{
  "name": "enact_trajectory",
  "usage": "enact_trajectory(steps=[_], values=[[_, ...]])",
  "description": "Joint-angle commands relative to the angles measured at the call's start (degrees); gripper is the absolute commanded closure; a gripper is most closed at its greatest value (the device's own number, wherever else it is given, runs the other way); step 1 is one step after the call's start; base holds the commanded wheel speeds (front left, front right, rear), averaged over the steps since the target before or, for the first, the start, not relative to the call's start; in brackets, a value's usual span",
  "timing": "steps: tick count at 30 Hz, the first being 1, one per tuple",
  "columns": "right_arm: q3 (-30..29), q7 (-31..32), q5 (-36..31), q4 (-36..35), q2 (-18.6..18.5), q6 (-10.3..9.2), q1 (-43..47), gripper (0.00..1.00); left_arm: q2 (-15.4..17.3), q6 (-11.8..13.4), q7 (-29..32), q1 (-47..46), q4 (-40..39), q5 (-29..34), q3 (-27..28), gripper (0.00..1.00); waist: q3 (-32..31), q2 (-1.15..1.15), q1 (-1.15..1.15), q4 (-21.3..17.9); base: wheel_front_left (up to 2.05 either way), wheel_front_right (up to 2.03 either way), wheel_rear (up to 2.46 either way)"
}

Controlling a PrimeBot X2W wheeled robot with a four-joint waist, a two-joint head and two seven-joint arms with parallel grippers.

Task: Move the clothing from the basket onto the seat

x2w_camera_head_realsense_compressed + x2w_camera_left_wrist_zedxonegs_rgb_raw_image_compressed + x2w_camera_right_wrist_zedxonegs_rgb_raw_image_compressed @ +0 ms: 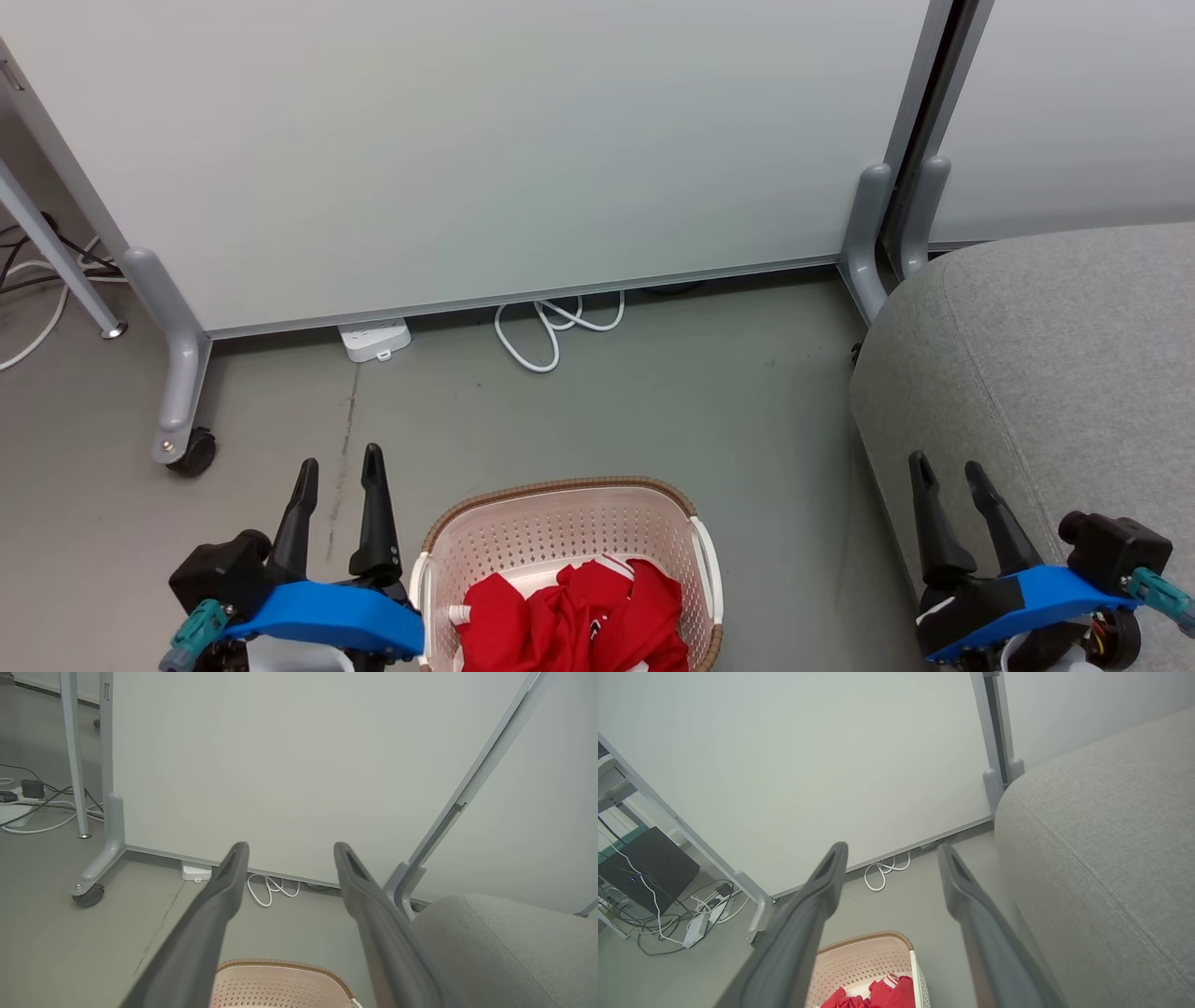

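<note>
Clothes (569, 616): red w/ white trim, bunched up in a heap inside the basket (560, 485)
Basket: sits on the floor (653, 420), low in the head view, btw the 2 grippers
Seat (1055, 355): big & grey, on the robot's right, apart from the basket w/ floor in between
Left gripper (341, 459): fingers spread wide, nothing in them, just beside the basket's left rim
Right gripper (946, 463): fingers apart too, just as wide, holding nothing, by the seat's left edge
Which way: clothes lie closer to the robot than both sets of fingertips, which point away at the white wall panel (513, 140). I think an arm has to pull back & dip down to reach the heap
Nearer arm: left is nearer the clothes, right is nearer the seat
Long side of basket: can't tell, its near end is cut off
Hidden: bottom of the heap is cut off by the pic edge, so can't tell how many pieces or where a sleeve or hem is
Hard to see: how deep the heap goes in the basket
</note>
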Motion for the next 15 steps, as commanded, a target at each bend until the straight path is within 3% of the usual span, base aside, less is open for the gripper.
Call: enact_trajectory(steps=[1, 15], values=[[0.0, -0.6, -1.7, -0.4, -0.5, 0.10, -0.8, 0.00, 0.3, 0.2, -0.6, -0.9, -0.3, 1.6, -0.4, 0.00, 0.0, 0.00, 0.00, 0.0, 0.00, 0.00, 0.00], [-0.2, -2.1, -9.8, -0.7, -0.5, 0.12, -0.5, 0.00, 0.3, 0.7, -2.4, -0.5, 0.1, 7.7, -1.4, 0.00, 0.1, 0.00, 0.00, 0.2, 0.00, 0.00, 0.00]])
